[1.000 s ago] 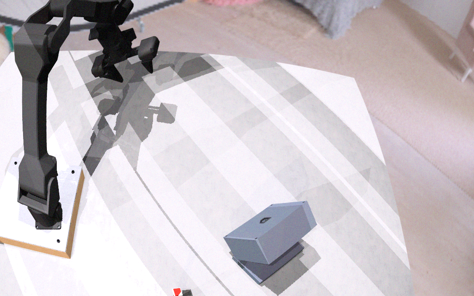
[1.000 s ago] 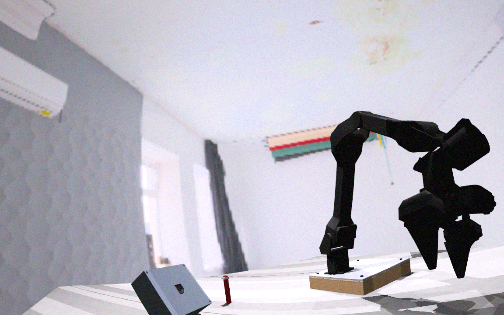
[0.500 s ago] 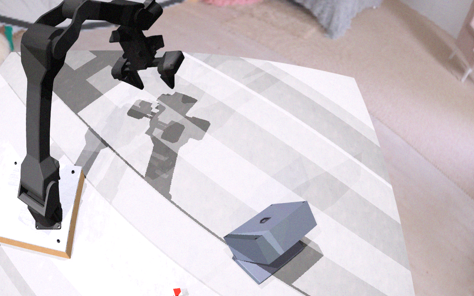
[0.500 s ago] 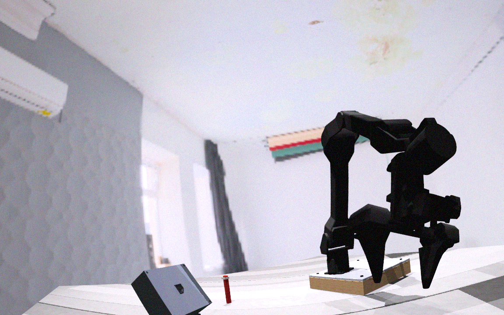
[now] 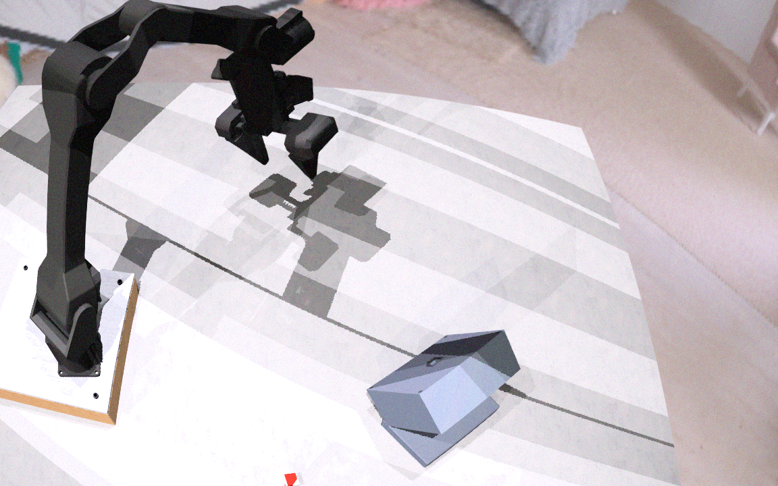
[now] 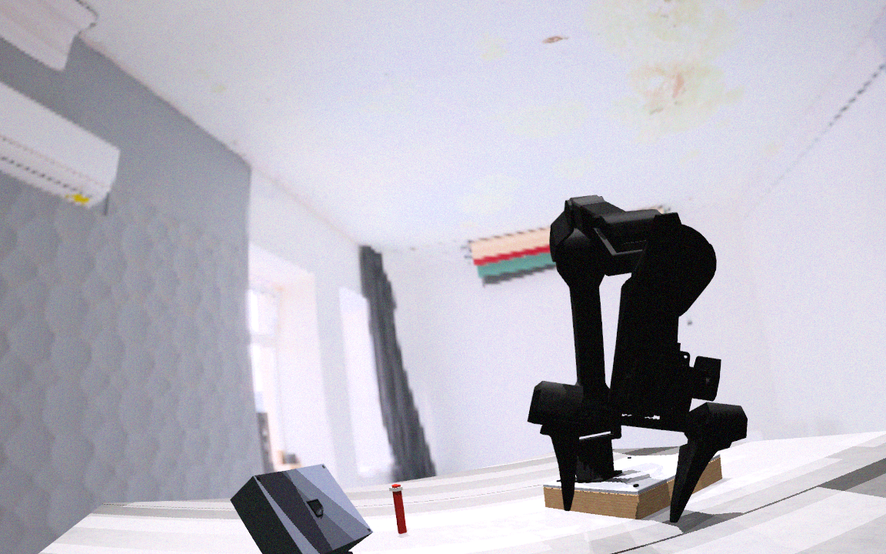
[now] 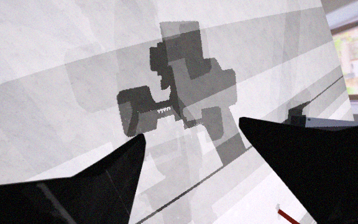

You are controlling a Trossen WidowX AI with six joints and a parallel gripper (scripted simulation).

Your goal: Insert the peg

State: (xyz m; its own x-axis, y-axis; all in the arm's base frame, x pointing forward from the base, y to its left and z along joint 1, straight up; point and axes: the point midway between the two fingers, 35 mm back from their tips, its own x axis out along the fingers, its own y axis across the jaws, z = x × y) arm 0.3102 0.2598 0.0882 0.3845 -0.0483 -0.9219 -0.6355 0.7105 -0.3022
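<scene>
- The peg (image 6: 398, 508) is a slim red rod standing upright on the bench (image 5: 452, 199), long axis vertical, with a pale cap at the top.
- In the top view only a red scrap of the peg (image 5: 290, 479) shows at the lower edge; in the wrist view a red sliver (image 7: 288, 217) appears at the bottom right, probably the same peg, though too little shows to be sure.
- The peg stands just beside the panel (image 6: 300, 510), apart from it, between panel and arm base (image 6: 632, 488).
- The panel (image 5: 445, 388) is a grey-blue sloped box on a flat foot; its tilted face has one small dark hole (image 6: 315, 508).
- Nothing sits in the hole, seen from the exterior view; from the top its opening (image 5: 433, 362) is a small dark mark.
- The hand (image 5: 286, 158) hangs over the far side of the bench, tips down, well apart from peg and panel.
- Its fingers (image 6: 688, 475) are spread wide and hold nothing; in the wrist view only striped bench and shadow lie between them.
- No writing or label can be read on any part.
</scene>
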